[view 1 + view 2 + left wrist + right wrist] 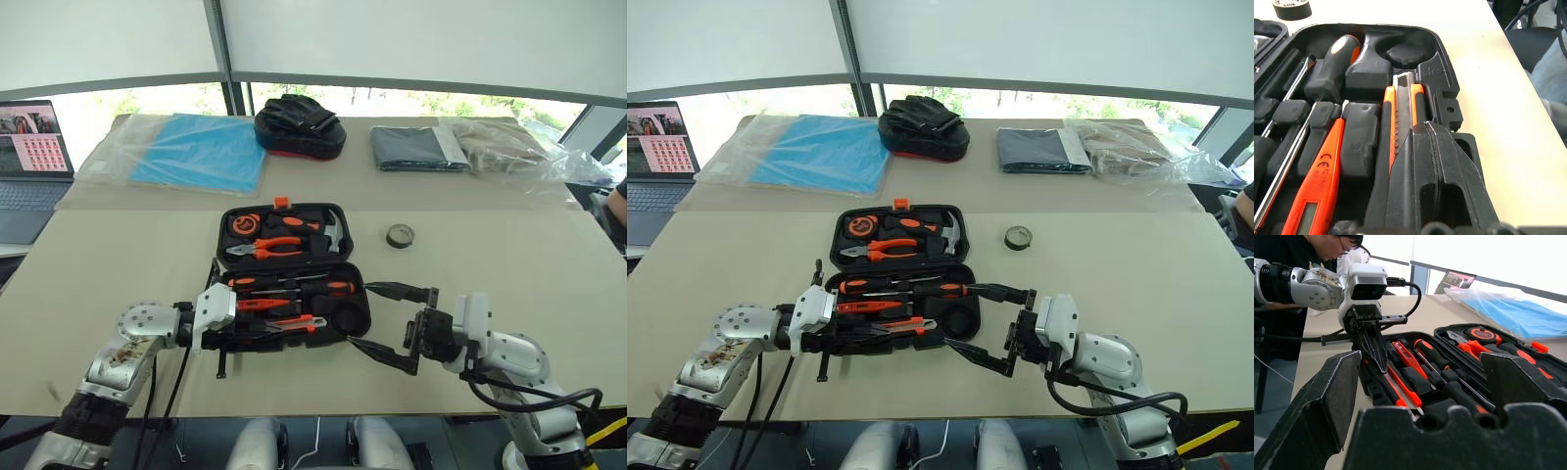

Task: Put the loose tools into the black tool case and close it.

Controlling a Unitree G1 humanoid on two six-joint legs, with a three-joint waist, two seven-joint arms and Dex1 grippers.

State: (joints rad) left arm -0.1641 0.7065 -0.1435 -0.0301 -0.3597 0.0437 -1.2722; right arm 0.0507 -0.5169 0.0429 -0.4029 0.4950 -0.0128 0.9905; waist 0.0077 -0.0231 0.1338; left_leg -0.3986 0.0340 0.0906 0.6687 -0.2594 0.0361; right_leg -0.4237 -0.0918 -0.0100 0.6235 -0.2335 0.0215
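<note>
Open black case (286, 269) at mid-counter (509, 294), screwdrivers (294, 285), tester (1315, 188) and knife (289, 324) in its near half, tape roll (399, 236) loose to the right, left end effector (1376, 350) closed over the knife, right end effector (384, 324) spread wide beside the case.

You have the black tool case (290, 272) lying open on the surface (490, 284), with pliers (265, 249) in its far half and screwdrivers (294, 285) and an orange-black utility knife (292, 323) in the near half. Your left claw (257, 336) is pinched together over the near left part of the case by the knife, while your right claw (384, 323) stands spread wide just beside the case's right edge. The dark tape roll (399, 236) sits loose on the surface to the right of the case, well apart from both claws.
</note>
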